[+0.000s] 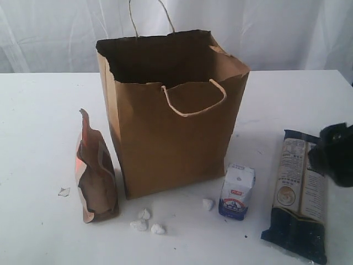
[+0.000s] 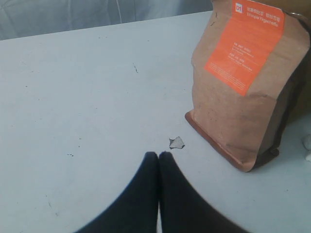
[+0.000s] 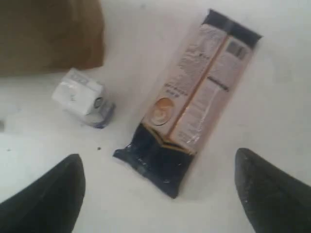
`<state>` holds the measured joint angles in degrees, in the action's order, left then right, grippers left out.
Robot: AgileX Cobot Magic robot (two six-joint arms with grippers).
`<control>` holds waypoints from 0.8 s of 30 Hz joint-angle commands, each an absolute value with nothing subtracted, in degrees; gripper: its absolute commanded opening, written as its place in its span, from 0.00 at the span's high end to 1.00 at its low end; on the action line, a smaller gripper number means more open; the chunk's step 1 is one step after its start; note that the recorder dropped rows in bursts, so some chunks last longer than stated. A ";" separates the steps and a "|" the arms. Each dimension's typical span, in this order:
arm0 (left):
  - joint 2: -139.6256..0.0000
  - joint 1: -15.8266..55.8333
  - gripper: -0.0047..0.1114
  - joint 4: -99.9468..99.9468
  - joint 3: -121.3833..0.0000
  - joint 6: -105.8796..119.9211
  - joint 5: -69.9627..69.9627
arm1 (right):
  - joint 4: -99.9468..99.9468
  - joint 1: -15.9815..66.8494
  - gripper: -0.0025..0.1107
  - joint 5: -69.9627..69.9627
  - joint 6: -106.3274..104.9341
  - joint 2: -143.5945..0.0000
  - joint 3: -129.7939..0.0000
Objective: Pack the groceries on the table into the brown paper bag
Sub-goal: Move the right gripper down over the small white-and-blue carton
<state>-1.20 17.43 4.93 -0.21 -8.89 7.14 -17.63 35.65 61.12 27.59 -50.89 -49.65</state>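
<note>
Creased kraft bag [image 1: 171, 143]; glossy, perhaps plastic, noodle packet [image 3: 192, 97].

I see the bag [image 1: 171, 127] in plain brown. Left of it, the pouch [image 1: 96, 176] is brown with an orange label. Right of it, the carton [image 1: 237, 192] is white with a blue base, and the packet [image 1: 298, 193] is beige with black ends. The table [image 1: 38, 110] is white.

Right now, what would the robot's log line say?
left gripper shut, empty | right gripper open over noodle packet | pouch, carton, noodle packet on table, outside paper bag
</note>
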 commanded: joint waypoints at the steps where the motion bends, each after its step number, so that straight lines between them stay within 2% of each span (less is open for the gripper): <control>1: -0.68 17.25 0.95 4.77 0.00 -9.04 7.25 | -13.77 35.32 0.30 57.03 25.56 -50.94 -44.69; 5: -0.68 17.25 0.95 4.77 0.00 -9.04 7.25 | -16.10 35.32 0.30 55.86 23.03 -50.94 -42.55; 14: -0.68 17.25 0.95 4.77 0.00 -9.04 7.25 | -7.43 35.32 0.30 47.76 -5.26 -52.93 -40.49; 24: -0.68 17.25 0.95 4.77 0.00 -9.04 7.25 | -1.89 35.32 0.30 39.31 -23.30 -65.97 -40.49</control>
